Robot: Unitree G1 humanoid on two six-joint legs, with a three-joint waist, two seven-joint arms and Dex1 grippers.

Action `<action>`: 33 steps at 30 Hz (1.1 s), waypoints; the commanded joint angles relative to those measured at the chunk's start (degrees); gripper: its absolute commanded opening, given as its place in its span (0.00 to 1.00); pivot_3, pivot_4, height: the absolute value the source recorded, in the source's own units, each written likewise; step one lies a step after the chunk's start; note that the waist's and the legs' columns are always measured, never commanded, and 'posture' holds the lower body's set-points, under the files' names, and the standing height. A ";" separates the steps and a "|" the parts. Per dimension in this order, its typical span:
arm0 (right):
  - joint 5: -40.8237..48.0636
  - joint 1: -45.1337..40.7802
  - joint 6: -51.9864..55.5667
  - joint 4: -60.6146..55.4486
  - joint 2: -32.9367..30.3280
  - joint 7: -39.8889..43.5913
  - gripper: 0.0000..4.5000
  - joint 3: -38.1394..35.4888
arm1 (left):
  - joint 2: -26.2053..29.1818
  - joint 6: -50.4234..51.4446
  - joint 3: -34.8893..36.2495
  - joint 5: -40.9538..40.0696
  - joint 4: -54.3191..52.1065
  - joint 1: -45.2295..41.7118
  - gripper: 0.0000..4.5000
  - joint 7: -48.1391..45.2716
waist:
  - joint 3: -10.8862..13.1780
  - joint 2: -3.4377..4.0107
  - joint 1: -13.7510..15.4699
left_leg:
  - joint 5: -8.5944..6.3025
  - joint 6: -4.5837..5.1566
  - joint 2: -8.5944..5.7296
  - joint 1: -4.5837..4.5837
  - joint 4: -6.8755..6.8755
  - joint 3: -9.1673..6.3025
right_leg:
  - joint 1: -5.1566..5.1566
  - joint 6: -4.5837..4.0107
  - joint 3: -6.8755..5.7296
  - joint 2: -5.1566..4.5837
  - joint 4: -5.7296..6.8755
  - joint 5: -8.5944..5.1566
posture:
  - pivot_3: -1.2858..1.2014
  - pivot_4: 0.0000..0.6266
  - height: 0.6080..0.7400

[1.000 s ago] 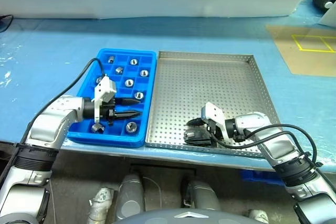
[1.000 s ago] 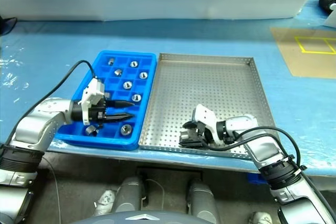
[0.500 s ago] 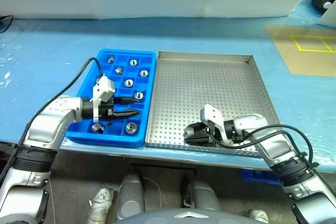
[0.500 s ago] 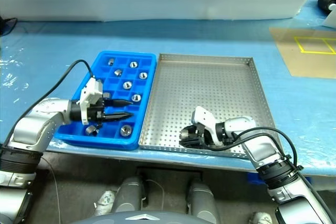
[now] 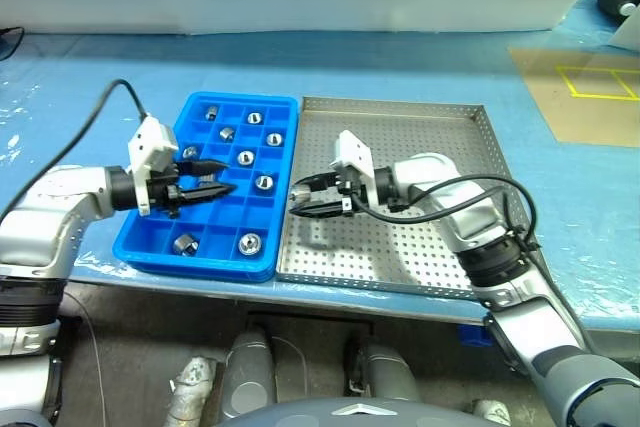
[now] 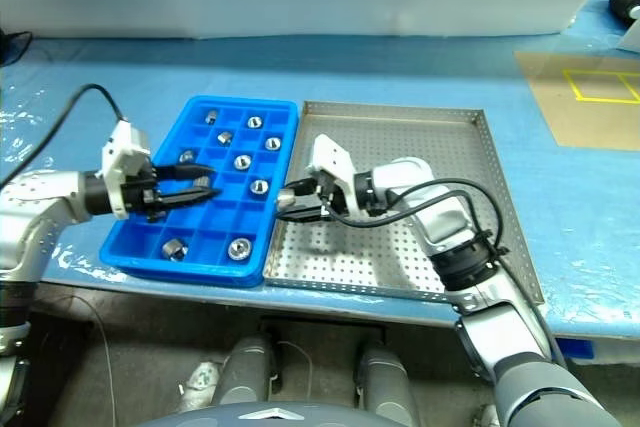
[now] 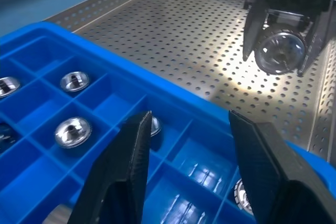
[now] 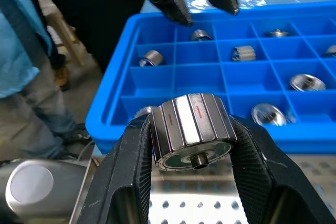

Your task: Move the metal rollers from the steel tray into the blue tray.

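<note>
Your right gripper [image 8: 191,145] pinched a metal roller [image 8: 192,131] over the steel tray [image 5: 470,162], beside the blue tray [image 5: 165,245]; several rollers already sat in its compartments; your left gripper [image 5: 212,177] hung spread above them; only placing remained.

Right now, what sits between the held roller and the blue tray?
Nothing: in the left eye view, the roller in the right gripper hangs beside the blue tray rim.

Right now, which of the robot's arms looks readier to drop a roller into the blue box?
The right. Its right gripper is shut on a metal roller beside the blue tray. The left gripper hovers open over the tray, holding nothing.
</note>
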 commanded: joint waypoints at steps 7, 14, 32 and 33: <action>-5.02 -8.25 -14.39 17.31 11.20 2.50 0.38 3.50 | 3.98 1.66 17.17 -2.67 -6.83 13.43 0.55 3.76 | 0.02 -0.08 1.76 | 0.04 -0.08 0.01 -0.28 -0.03 -0.13 | -0.27 -0.01 -0.09 -0.06 0.02 -0.01 | 0.63 0.24 1.00; -9.63 -12.30 -23.86 31.71 20.92 0.45 0.38 3.85 | 1.35 3.85 21.76 -5.13 -14.52 21.49 0.55 7.85 | 0.05 -0.11 3.44 | -0.02 0.00 0.33 -0.29 -0.06 -0.20 | -0.33 -0.03 -0.11 -0.05 0.07 -0.02 | 0.65 0.24 1.00; -14.22 -15.78 -33.11 45.02 23.65 -4.90 0.38 -1.45 | 0.97 3.46 15.96 -6.04 -14.14 18.09 0.55 9.12 | 0.02 -0.15 3.75 | 0.11 -0.21 0.36 -0.44 -0.07 -0.29 | -0.51 -0.04 -0.09 0.01 0.11 -0.02 | 0.63 0.24 1.00; -15.17 -14.92 -34.10 45.01 23.45 -4.94 0.38 -0.58 | 1.07 3.41 15.80 -5.99 -13.92 17.96 0.55 8.99 | 0.02 -0.15 3.74 | 0.11 -0.21 0.37 -0.45 -0.07 -0.30 | -0.53 -0.04 -0.10 0.03 0.11 -0.02 | 0.63 0.24 1.00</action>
